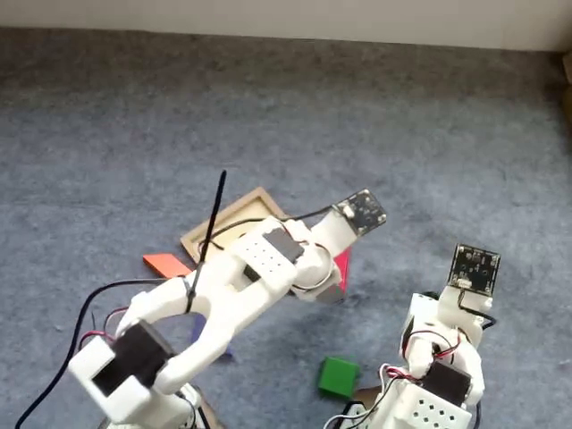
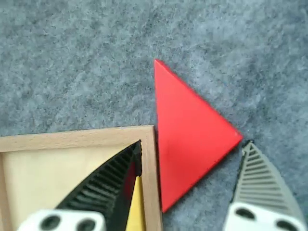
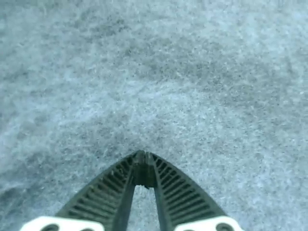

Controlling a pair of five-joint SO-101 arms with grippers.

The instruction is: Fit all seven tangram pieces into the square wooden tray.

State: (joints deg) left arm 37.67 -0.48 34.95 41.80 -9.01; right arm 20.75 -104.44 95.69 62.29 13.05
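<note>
The square wooden tray [image 1: 234, 223] lies mid-table, partly under my left arm [image 1: 241, 286]. In the left wrist view its corner rim [image 2: 150, 144] shows, with a yellow piece [image 2: 137, 209] inside. A red triangle [image 2: 192, 134] lies flat on the carpet just outside that rim; a sliver of the triangle [image 1: 341, 262] shows in the high view. My left gripper [image 2: 192, 144] is open above the triangle, its black finger [image 2: 110, 185] over the tray and its grey finger [image 2: 257, 178] beyond the triangle. My right gripper [image 3: 143, 156] is shut over bare carpet, holding nothing.
An orange piece [image 1: 167, 264] lies left of the tray. A green piece [image 1: 338, 375] sits near the front, between the two arm bases, and a bit of purple [image 1: 228, 353] shows under the left arm. Grey carpet covers the table, and the right arm [image 1: 447, 357] stands folded at the front right.
</note>
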